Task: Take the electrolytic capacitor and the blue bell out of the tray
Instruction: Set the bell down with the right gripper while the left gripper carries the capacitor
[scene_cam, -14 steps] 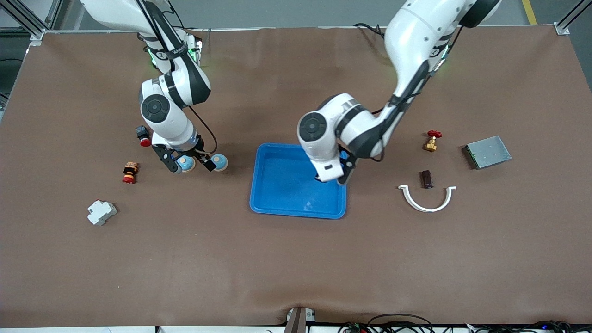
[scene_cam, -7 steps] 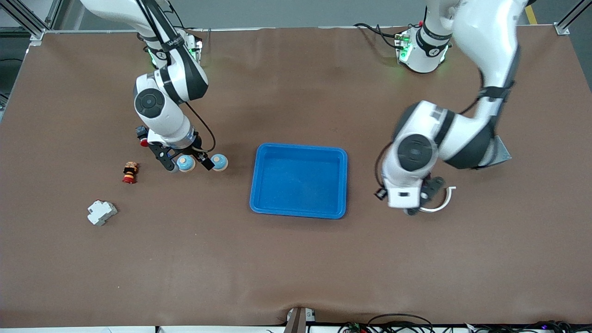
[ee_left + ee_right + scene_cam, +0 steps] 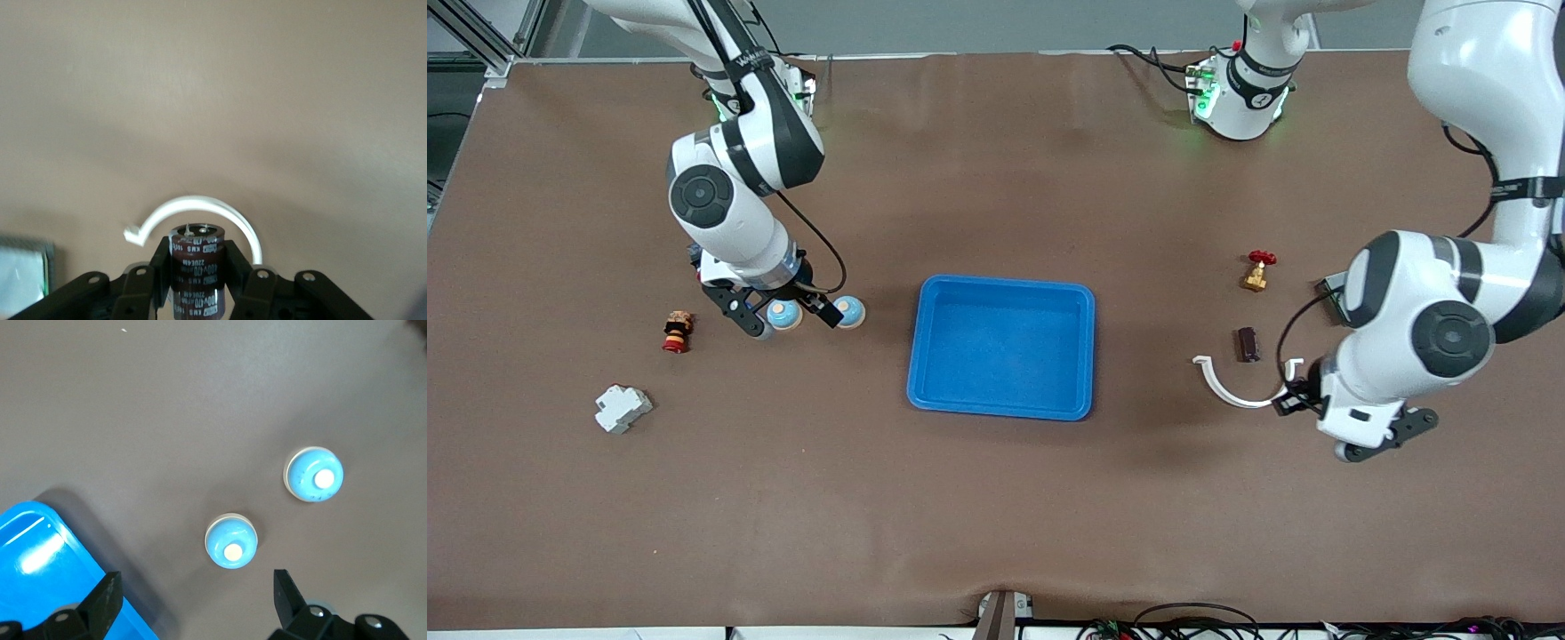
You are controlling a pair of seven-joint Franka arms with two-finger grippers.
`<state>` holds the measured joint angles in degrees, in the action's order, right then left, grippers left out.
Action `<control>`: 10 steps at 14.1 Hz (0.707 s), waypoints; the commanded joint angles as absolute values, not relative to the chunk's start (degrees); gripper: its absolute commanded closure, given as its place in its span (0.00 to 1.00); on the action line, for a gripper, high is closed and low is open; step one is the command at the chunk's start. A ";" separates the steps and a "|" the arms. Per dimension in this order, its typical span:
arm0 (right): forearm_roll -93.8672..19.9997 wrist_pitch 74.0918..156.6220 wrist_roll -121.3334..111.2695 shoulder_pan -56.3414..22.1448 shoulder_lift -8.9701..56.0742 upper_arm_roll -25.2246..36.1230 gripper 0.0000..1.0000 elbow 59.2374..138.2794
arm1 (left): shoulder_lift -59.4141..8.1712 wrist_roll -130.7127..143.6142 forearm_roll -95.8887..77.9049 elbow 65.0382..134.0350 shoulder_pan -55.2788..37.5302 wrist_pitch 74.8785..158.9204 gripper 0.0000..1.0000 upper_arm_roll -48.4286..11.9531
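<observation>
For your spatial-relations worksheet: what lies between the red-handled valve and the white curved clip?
A dark capacitor, touching neither; the front view shows it.

- a white curved clip lies toward the left arm's end of the table.
- a brass valve with a red handle stands farther from the front camera than the clip.
- a grey metal box is mostly hidden.
- a white breaker, a striped red-and-yellow piece and a red push button, half hidden, sit toward the right arm's end.
</observation>
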<state>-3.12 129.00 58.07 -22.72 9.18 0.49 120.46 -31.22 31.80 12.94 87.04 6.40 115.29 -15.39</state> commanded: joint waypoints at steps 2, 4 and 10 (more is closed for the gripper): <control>-3.08 126.83 50.56 -19.78 8.26 0.26 0.00 117.96 | -36.55 25.23 15.54 87.28 7.03 124.08 1.00 -15.64; -3.08 123.07 43.54 -16.89 7.65 0.26 0.00 116.90 | -38.92 25.22 17.83 86.92 6.51 125.42 1.00 -15.64; -2.64 111.20 26.24 -9.25 -1.92 0.18 0.00 115.32 | -43.85 26.37 17.75 86.40 2.02 130.51 1.00 -14.86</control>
